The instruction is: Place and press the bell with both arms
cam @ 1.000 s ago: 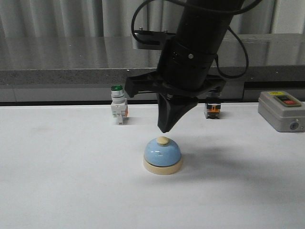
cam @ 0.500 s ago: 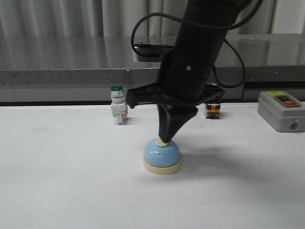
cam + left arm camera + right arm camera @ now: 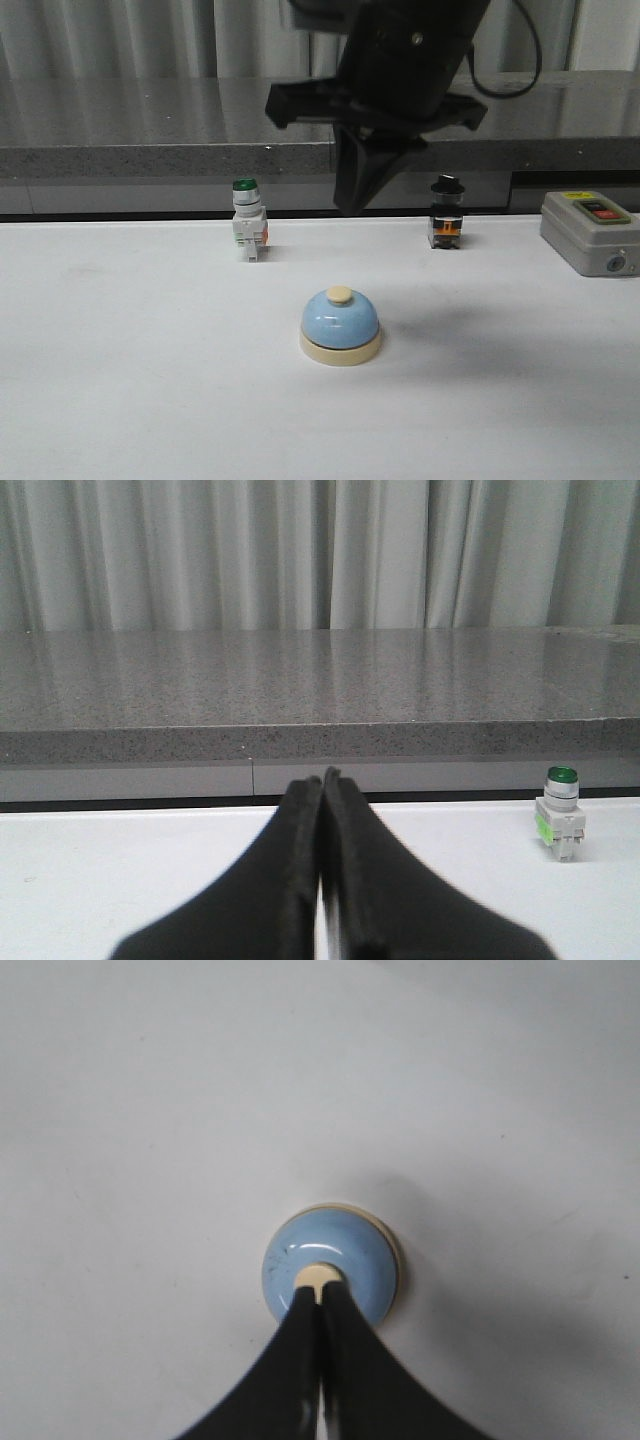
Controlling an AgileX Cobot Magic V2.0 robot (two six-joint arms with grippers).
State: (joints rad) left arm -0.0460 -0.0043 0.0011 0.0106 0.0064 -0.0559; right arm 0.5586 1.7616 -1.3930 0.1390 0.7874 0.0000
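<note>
My right hand, fingers pressed together and holding nothing, hangs at upper centre, well above the bell at frame centre.

Bell mid-table, right claw above it, switch behind-left

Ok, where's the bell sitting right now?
In the front view the bell sits on the white table near centre, nearer the camera than the green-capped switch, with the closed right end effector raised above it.
</note>
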